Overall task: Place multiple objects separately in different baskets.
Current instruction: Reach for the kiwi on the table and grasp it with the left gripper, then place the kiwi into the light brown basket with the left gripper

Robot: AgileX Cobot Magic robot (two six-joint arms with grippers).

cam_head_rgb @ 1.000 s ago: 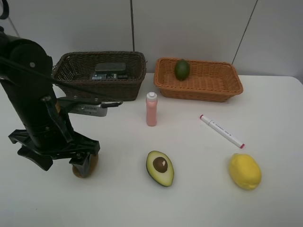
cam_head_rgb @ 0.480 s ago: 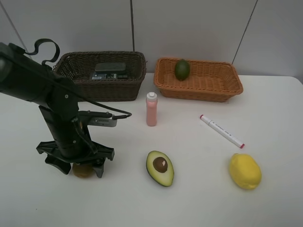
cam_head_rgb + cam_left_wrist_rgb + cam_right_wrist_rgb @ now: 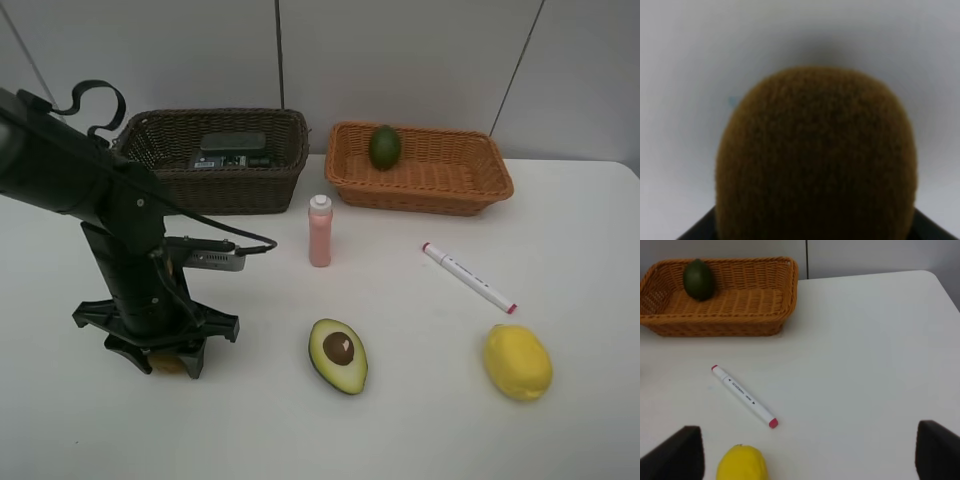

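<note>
So the left pincer [image 3: 170,355] is right down on the table [image 3: 400,430], straddling the brown kiwi [image 3: 815,155]. The fruit sits on the near left of the table, and in the wrist view it fills the lower middle of the shot. The jaws stand close in on either side of it, but from the high camera I honestly can't tell if they're actually clamping it or just hugging it. The arm comes in from straight above, which makes sense for a round thing that'd roll away from a sideways push.

The right pincer [image 3: 810,455] is spread wide and carrying nothing, looking out over the white marker [image 3: 468,277] and the yellow lemon [image 3: 517,361].

The sorting logic seems fairly readable. The green lime [image 3: 384,146] is in the orange-tan basket [image 3: 420,195], and the dark brown basket [image 3: 215,185] holds some dark, non-fruit-looking items [image 3: 232,150]. My guess is the kiwi is headed for the tan one.

The halved avocado [image 3: 338,355] and the pink bottle [image 3: 319,231] are out on the table, well apart, so there's room to grab each.
</note>
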